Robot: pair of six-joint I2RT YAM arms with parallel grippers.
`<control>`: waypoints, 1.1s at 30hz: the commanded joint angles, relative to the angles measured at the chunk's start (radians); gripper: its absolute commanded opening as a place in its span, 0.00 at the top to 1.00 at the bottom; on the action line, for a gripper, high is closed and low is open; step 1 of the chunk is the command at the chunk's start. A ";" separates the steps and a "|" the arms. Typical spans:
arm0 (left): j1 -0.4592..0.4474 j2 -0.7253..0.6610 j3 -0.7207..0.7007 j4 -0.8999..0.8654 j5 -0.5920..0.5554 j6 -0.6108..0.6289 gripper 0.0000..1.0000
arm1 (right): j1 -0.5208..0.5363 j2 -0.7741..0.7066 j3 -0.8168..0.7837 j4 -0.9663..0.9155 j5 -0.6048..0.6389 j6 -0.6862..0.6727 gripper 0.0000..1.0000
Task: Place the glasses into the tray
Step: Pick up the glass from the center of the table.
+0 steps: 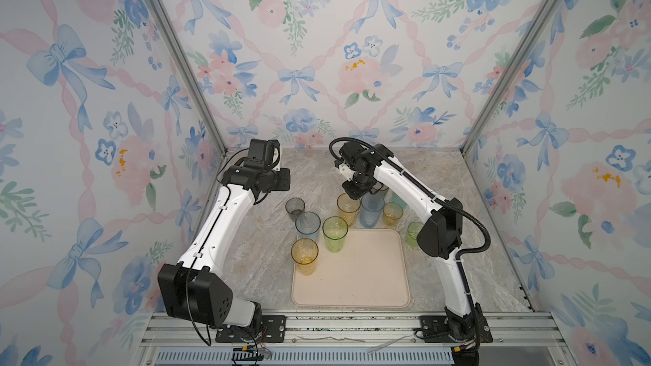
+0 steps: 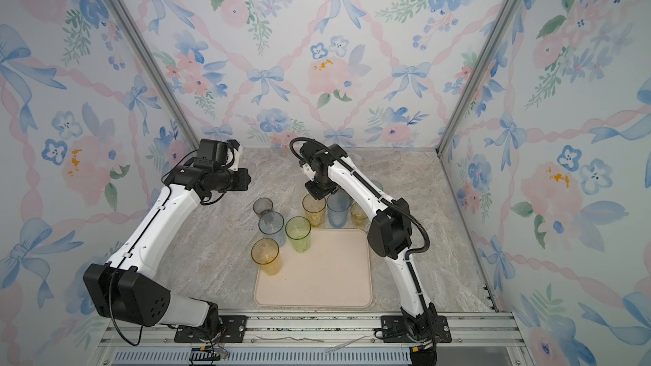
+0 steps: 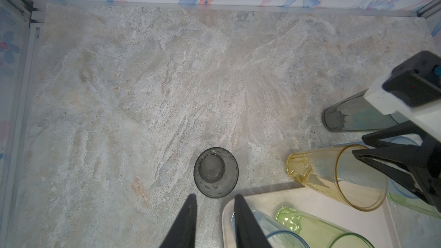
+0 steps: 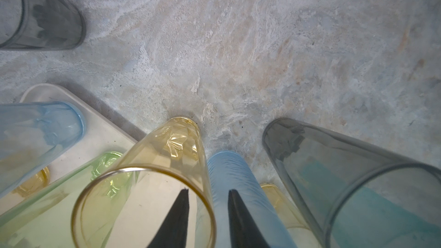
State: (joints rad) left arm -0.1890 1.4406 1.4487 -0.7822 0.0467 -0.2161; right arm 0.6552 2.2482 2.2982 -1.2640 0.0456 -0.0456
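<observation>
Rim of amber glass (image 4: 176,144) inside right claw (image 4: 208,190)

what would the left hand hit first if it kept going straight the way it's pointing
Probably the short grey glass, in line just past the left hand; depth is unclear, maybe the table first.
</observation>
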 commanded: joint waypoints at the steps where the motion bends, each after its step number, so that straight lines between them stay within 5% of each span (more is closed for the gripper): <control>1: 0.008 0.014 0.032 0.003 0.008 0.024 0.70 | -0.008 0.035 0.037 -0.025 -0.020 -0.004 0.69; 12: 0.014 0.032 0.042 0.002 0.016 0.030 0.70 | -0.010 0.059 0.052 -0.037 -0.038 -0.004 0.73; 25: 0.020 0.042 0.047 0.003 0.024 0.036 0.71 | -0.006 0.061 0.060 -0.032 -0.026 -0.006 0.98; 33: 0.019 0.042 0.048 0.003 0.031 0.036 0.71 | 0.004 0.048 0.103 -0.023 -0.010 0.002 1.00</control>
State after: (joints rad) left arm -0.1761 1.4719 1.4693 -0.7815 0.0586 -0.2008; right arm 0.6556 2.2971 2.3463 -1.2755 0.0235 -0.0528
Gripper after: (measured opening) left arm 0.294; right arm 0.073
